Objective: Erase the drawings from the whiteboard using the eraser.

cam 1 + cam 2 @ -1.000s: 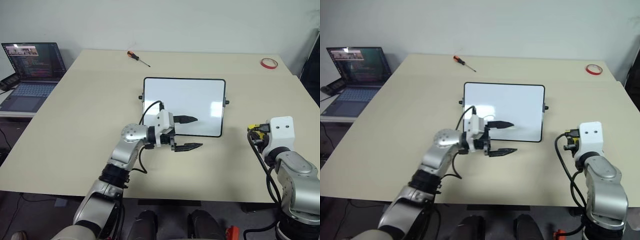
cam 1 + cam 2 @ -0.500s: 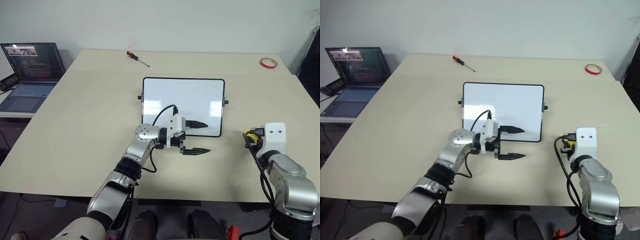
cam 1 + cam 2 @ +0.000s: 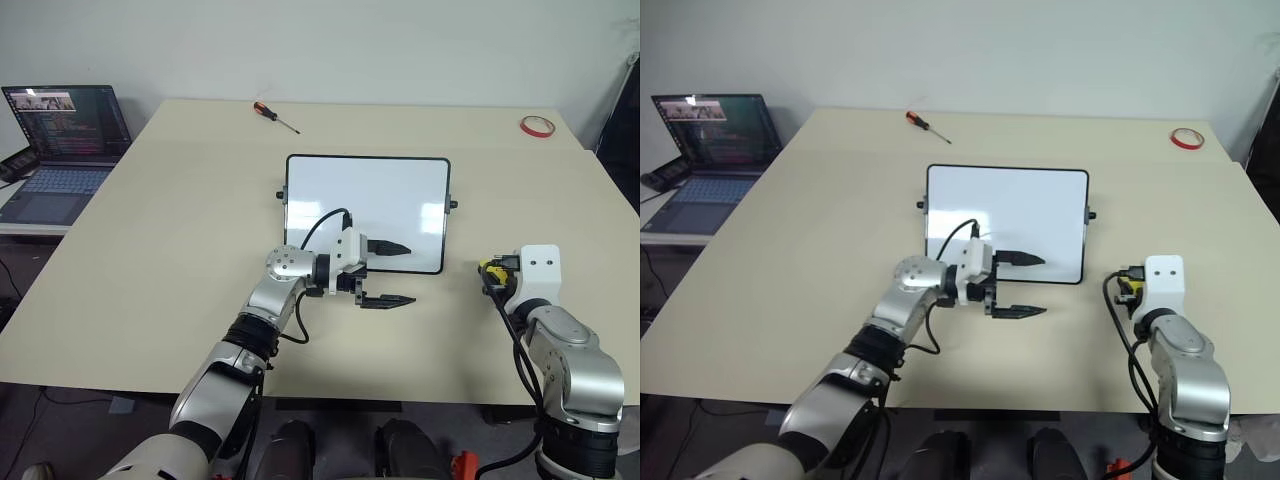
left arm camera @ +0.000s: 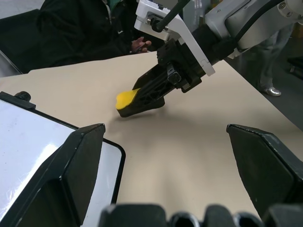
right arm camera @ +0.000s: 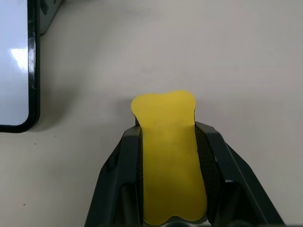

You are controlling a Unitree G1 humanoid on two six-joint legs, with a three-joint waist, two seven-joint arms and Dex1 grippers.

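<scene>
The whiteboard lies flat in the middle of the table, and no drawings are in view on its white face. My left gripper stands open at the board's near edge and points to the right. One finger hangs over the board's near strip, the other over the bare table. My right gripper is shut on the yellow eraser, low over the table to the right of the board's near right corner. In the left wrist view the eraser sticks out of the right gripper.
A red-handled screwdriver lies at the far left of the table, and a red tape ring at the far right corner. An open laptop sits on a side table at the left. A person in dark clothes is beyond the table's right side.
My right gripper has sunk towards the table with the eraser still in it. My left forearm has dropped lower, and its gripper has slid a little right along the board's near edge.
</scene>
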